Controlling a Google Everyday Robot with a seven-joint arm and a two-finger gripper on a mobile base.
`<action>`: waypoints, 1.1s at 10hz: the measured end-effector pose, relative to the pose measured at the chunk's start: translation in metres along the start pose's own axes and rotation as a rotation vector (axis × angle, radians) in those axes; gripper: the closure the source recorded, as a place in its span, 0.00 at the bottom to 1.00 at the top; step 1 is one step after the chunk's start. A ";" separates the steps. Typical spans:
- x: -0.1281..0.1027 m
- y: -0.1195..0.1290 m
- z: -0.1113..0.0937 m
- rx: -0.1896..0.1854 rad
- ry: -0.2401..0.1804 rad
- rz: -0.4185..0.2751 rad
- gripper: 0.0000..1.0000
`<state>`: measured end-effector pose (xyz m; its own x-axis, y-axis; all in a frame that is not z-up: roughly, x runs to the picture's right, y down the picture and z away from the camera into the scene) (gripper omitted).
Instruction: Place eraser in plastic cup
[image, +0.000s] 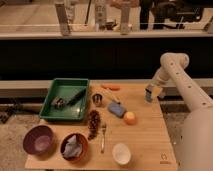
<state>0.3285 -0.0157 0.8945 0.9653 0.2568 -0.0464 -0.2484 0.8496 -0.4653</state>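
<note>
**Claw at the cup, eraser perhaps by the orange**

The claw (155, 91) hangs at the far right corner of the surface (145, 137), over or against the pale blue plastic cup (149, 95). Whether it is open, or has hold of anything, cannot be told. The eraser may be the blue block beside the orange. A clean drop likely needs the claw centred low above the cup's mouth, without nudging the light cup toward the nearby edge

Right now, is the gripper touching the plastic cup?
Cannot tell. In the camera view the gripper sits at the table's far right edge, overlapping the plastic cup, so neither contact nor a gap shows plainly.
</note>
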 end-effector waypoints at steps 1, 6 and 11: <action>-0.002 0.000 -0.002 -0.005 -0.004 -0.017 0.20; -0.011 0.000 -0.007 -0.027 -0.028 -0.079 0.20; -0.011 -0.001 -0.007 -0.026 -0.028 -0.078 0.20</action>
<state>0.3190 -0.0222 0.8888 0.9789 0.2037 0.0157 -0.1702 0.8553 -0.4895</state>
